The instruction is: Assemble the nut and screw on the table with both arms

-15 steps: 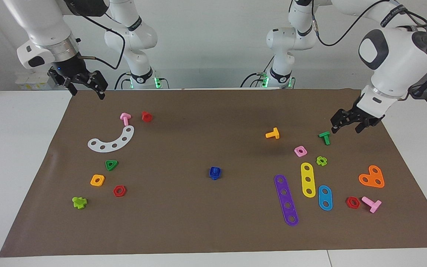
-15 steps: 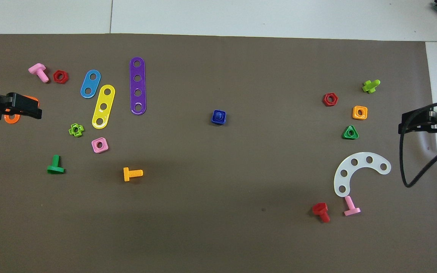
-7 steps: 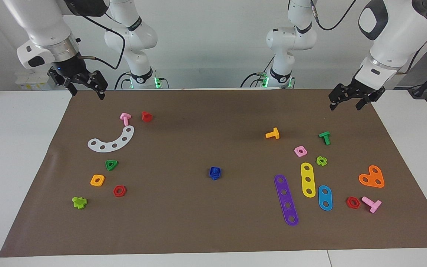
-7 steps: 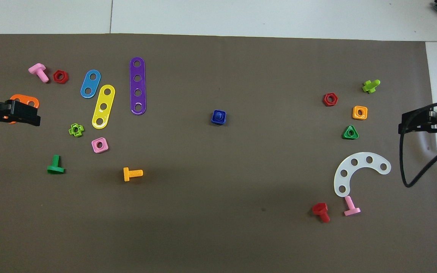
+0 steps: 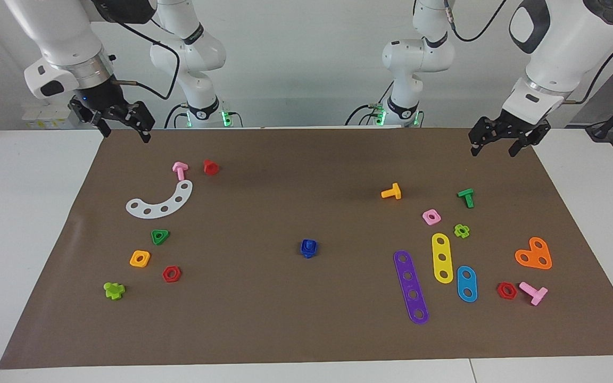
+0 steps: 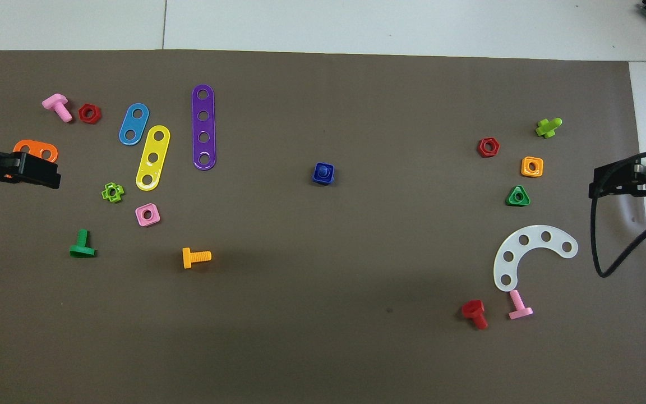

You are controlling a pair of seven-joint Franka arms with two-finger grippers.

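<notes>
The dark-blue square nut (image 5: 308, 247) lies in the middle of the brown mat (image 5: 306, 330), with the dark-blue screw's shank (image 6: 323, 171) showing in its centre hole; the screw's head is hidden under it. Both are joined as one piece (image 6: 323, 174), with no gripper near. My left gripper (image 5: 491, 151) hangs open and empty, high over the mat's corner at the left arm's end; in the overhead view (image 6: 42, 171) it covers part of an orange heart plate. My right gripper (image 5: 126, 135) waits open and empty, high over the mat's corner at the right arm's end (image 6: 609, 182).
Toward the left arm's end lie a green bolt (image 5: 466, 197), pink nut (image 5: 431, 216), orange bolt (image 5: 391, 191), several flat strips (image 5: 411, 286) and the orange heart plate (image 5: 534, 254). Toward the right arm's end lie a white curved plate (image 5: 160, 201), green triangular nut (image 5: 159, 236), red nut and red bolt.
My left gripper has risen a little and drawn slightly back toward the robots, still high over the mat's corner. The right arm and the blue piece have not moved.
</notes>
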